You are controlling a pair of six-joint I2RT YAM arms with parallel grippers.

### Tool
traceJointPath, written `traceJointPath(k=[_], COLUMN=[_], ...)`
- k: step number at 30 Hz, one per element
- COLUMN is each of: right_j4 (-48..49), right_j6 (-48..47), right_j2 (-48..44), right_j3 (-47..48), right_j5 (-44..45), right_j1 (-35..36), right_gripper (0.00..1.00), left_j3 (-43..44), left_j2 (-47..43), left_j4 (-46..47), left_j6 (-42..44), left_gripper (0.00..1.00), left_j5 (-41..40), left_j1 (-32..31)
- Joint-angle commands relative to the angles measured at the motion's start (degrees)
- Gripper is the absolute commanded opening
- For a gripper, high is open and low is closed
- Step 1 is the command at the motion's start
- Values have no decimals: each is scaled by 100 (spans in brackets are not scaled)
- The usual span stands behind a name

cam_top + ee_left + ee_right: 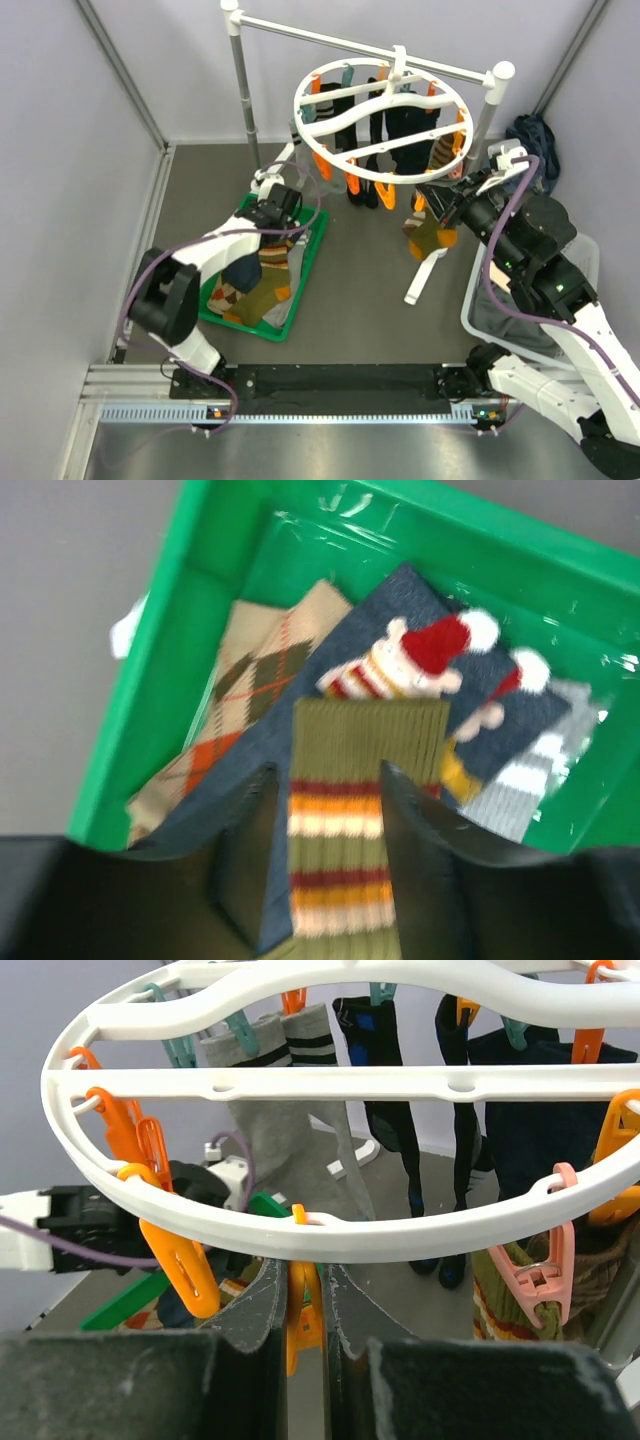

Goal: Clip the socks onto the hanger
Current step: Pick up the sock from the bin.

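1. The unhung socks (255, 285) lie heaped in a green tray (150, 710), at about seven o'clock from the hanger (380, 1232) in the overhead view. On top is an olive sock (345, 820) with red, cream and orange stripes. It lies over a navy sock (400, 605) and a tan argyle sock (270, 650).
2. We judge these socks light, soft and limp. A lifted one will droop and fold, and may drag a neighbour along. The ribbed cuff is the firmest place to pinch, and it leaves an edge free for a clip.
3. The left gripper (330, 780) reaches into the tray. Its jaws stand roughly halfway apart, one finger on each side of the olive sock. They do not pinch it yet.
4. The hanger, a white ring, hangs from a rail stand (240, 90) at twelve o'clock on the table. A grey sock (280, 1130) and several dark ones already hang from it.
5. The right gripper (303, 1290), at about four o'clock of the ring, is closed tight on an orange clip (303, 1340) on the near rim.
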Motion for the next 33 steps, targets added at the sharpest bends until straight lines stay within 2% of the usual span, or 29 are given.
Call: traceJointPath(k=[1, 4, 18, 21, 22, 23, 25, 33], right_j4=[-101, -119, -48, -57, -57, -57, -66, -215], right_j6=[-202, -255, -352, -352, -343, -352, -343, -326], right_j2=[-6, -23, -14, 12, 12, 12, 12, -76], right_j3=[-41, -68, -191, -191, -191, -191, -174, -86], right_j5=[93, 93, 225, 251, 242, 251, 234, 321], right_j1=[-9, -17, -17, -17, -9, -17, -9, -9], right_gripper=[0, 0, 0, 0, 0, 0, 0, 0], left_j3=[779, 930, 684, 702, 728, 737, 658, 473], left_j2=[755, 1046, 1609, 1592, 1522, 1461, 1198, -102], left_j4=[-235, -288, -244, -349, -419, -455, -508, -815], left_j6=[98, 37, -306, -332, -350, -350, -367, -402], left_gripper=[43, 34, 33, 24, 20, 10, 1, 1], left_j5=[389, 661, 1154, 1269, 1278, 1295, 1322, 1313], left_j1=[238, 344, 555, 546, 546, 546, 546, 546])
